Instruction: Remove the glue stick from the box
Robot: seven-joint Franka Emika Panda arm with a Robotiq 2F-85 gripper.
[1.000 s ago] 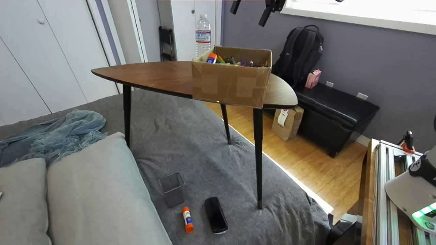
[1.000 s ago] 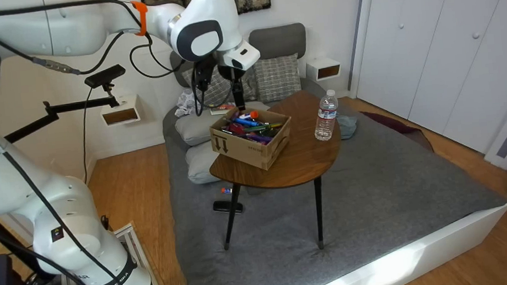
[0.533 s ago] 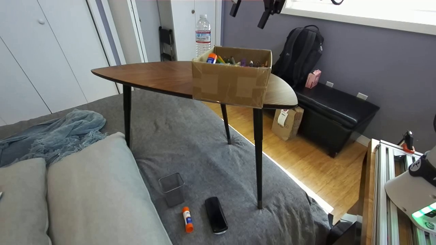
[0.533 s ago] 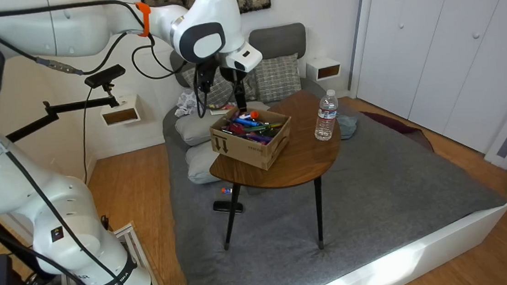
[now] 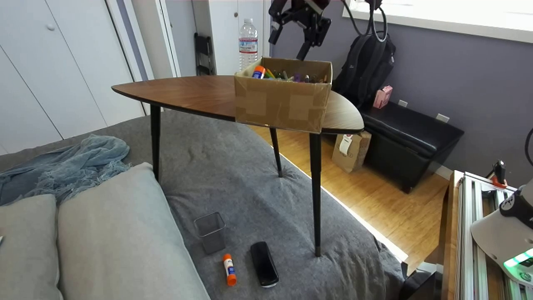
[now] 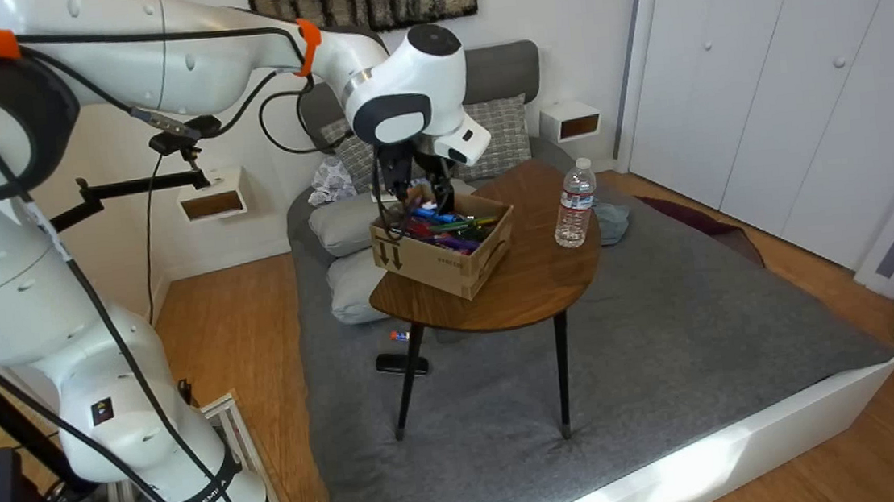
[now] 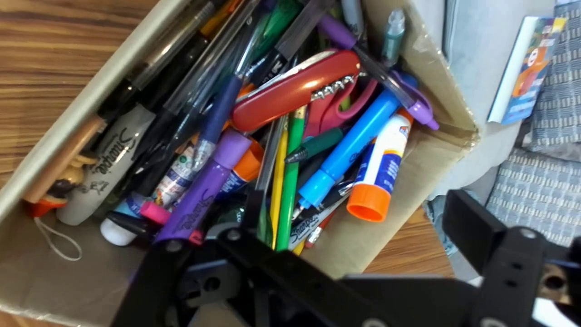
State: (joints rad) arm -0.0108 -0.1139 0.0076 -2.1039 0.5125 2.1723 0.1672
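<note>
The tan cardboard box (image 5: 283,102) stands on the wooden table, full of pens and markers; it also shows in an exterior view (image 6: 432,264) and the wrist view (image 7: 420,163). A glue stick (image 7: 381,163) with orange cap and blue-white label lies on top of the contents, leaning near a box wall; its cap end shows in an exterior view (image 5: 258,71). A similar orange-capped stick (image 7: 247,163) is partly buried under a purple marker. My gripper (image 7: 361,211) is open and empty, one finger over the contents, the other beyond the wall. In an exterior view the gripper (image 5: 287,46) hangs above the box.
A water bottle (image 6: 575,203) stands on the table (image 6: 554,274) beside the box. On the grey bed below lie another glue stick (image 5: 229,270), a black case (image 5: 264,263) and a mesh cup (image 5: 210,233). Pillows (image 5: 125,233) lie beside the table.
My gripper has come down toward the box, mostly in the last half second, moving right in an exterior view. It stays open. The box and its contents have not moved.
</note>
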